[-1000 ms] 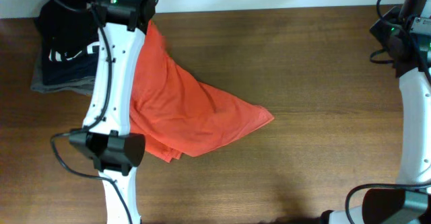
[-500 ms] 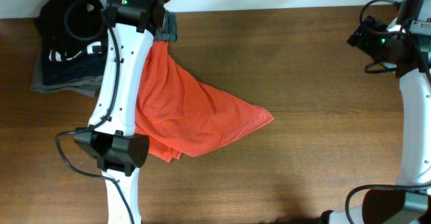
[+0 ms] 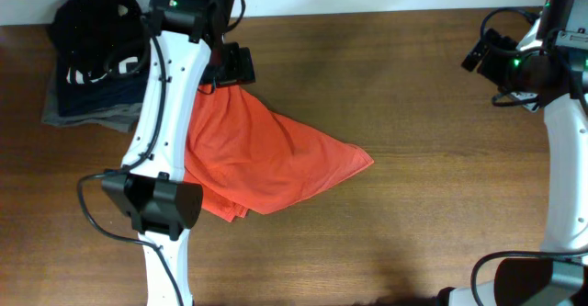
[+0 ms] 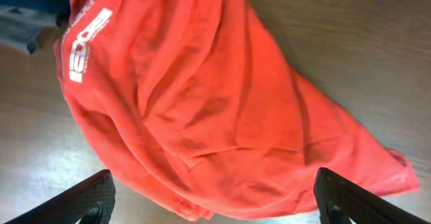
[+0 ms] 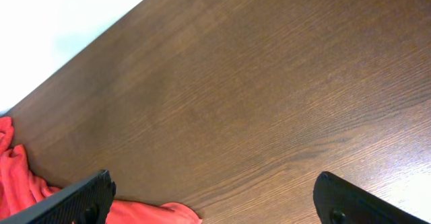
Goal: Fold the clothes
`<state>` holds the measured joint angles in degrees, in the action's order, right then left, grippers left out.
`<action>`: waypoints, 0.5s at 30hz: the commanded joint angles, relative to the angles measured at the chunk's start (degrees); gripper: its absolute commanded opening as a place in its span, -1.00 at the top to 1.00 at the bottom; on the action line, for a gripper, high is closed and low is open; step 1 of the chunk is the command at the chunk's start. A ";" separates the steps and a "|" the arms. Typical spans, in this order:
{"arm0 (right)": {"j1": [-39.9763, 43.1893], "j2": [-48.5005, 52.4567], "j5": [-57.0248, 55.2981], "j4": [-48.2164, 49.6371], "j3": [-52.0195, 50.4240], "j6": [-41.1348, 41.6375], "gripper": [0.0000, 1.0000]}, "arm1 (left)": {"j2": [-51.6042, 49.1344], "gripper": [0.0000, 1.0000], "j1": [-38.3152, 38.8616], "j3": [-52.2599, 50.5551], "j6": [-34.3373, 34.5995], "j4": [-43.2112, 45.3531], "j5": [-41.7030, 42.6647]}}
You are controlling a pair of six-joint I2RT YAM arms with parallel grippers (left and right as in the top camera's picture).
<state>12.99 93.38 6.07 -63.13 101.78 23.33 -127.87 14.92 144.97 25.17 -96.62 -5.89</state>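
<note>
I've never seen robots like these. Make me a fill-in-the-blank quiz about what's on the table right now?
1. The logo printed on the orange-red T-shirt is ____.
2. The left gripper hangs above the T-shirt with its jaws ____.
3. The right gripper, open over the wooden table, holds ____.
Missing words: white; open; nothing.

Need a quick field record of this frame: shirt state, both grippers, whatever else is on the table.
T-shirt: orange-red, crumpled into a rough wedge, not folded, left-centre of the table
logo: white print, facing up
left gripper: open, empty, above the shirt
right gripper: open, empty, over bare wood at the far right
dark garment stack: far left corner, beside the shirt; contact cannot be told
</note>
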 commanded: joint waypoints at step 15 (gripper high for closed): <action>0.13 6.23 1.70 3.48 -0.59 -0.42 -0.97 | 26.71 -0.98 1.86 -34.71 22.73 -0.09 -6.49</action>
<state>12.99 98.08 6.83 -60.82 101.75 23.35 -107.77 16.91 125.62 33.80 -96.14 -12.10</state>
